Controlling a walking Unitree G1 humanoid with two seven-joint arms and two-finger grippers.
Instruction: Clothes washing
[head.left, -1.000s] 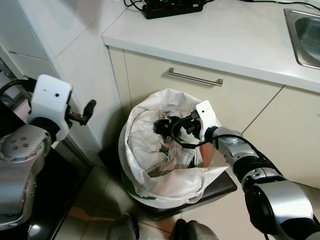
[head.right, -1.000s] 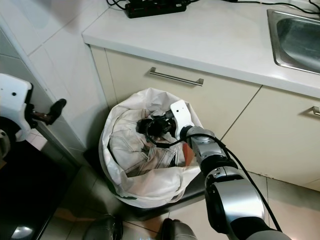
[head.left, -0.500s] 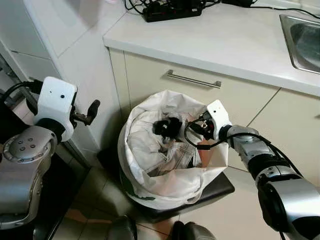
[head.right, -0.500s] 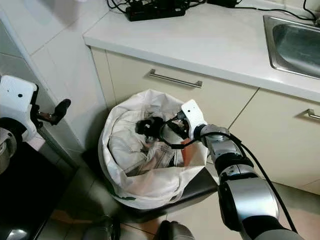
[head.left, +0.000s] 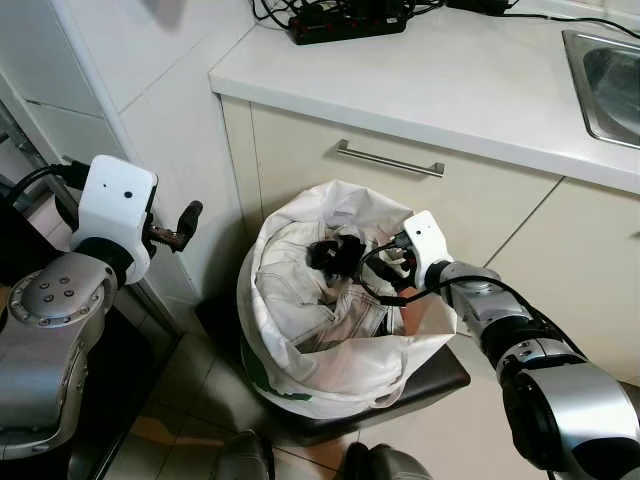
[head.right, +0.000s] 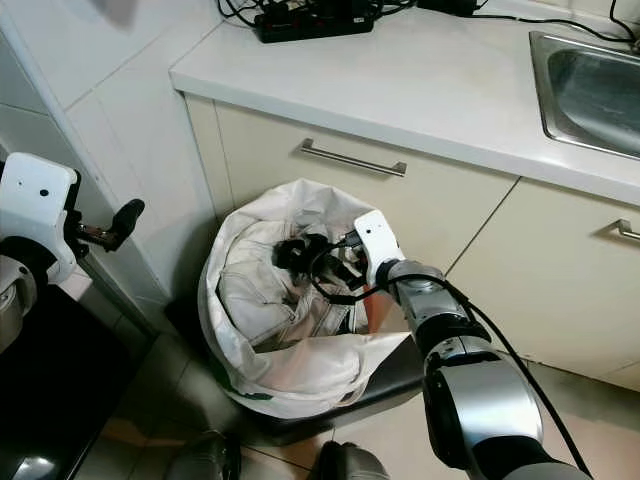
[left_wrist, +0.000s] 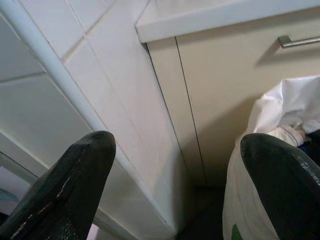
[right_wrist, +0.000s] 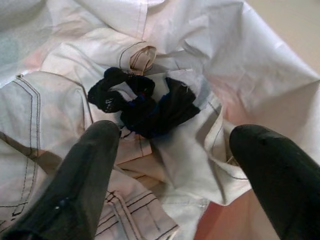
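Observation:
A white laundry bag stands open on the floor in front of the cabinet. It holds a cream garment with dark stitching, and a small black garment lies on top. My right gripper reaches into the bag's mouth from the right. It is open. In the right wrist view its fingers spread wide on either side of the black garment and stop short of it. My left gripper hangs open in the air beside the tiled wall, left of the bag.
The bag rests on a dark low platform. Behind it are a beige drawer with a metal handle, a white counter with a black power strip, and a sink at far right. My feet stand in front of the bag.
My right gripper drew back to the right from the black garment, then edged slightly in again. The left arm barely moved. The camera shifted slightly.

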